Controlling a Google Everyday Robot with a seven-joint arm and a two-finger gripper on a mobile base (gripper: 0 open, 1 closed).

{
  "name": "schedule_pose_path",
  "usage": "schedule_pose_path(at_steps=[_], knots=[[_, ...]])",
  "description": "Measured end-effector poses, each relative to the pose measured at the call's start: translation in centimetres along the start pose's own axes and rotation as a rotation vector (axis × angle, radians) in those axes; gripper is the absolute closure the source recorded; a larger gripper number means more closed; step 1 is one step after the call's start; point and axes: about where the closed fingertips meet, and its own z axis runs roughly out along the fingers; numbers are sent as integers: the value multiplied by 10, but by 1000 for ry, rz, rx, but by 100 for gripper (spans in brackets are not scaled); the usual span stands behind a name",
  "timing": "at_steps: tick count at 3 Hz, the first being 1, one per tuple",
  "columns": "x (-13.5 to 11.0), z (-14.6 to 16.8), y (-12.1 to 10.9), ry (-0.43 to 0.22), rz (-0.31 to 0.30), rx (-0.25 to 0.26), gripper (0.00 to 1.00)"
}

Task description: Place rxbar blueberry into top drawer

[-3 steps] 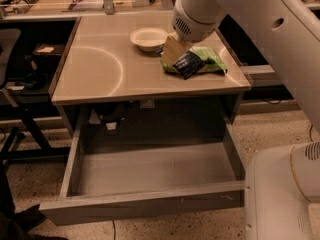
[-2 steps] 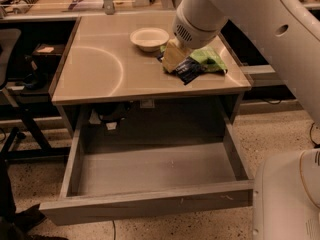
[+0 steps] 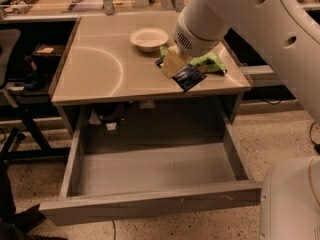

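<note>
Rxbar blueberry (image 3: 189, 77) clamped in tool (image 3: 174, 67), fingers closed on it, tilted over bench (image 3: 100, 69) front-right edge, nr green bag (image 3: 211, 62). Top drawer (image 3: 150, 200) pulled out below.

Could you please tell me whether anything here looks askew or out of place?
Nothing is spilled or damaged. Only the small dark navy-blue wrapper bar is askew, held tilted corner-down in the gripper above the front right of the beige table, beside the crinkly green bag. The wide grey drawer stands pulled out.
</note>
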Motion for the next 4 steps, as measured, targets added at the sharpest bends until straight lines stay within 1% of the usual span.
schedule_pose_path(at_steps=[1, 2, 3, 4], knots=[[26, -5, 23, 21, 37, -28, 100], [52, -1, 42, 47, 78, -64, 100], [74, 26, 59, 95, 109, -108, 100], [67, 27, 59, 72, 109, -113, 100]])
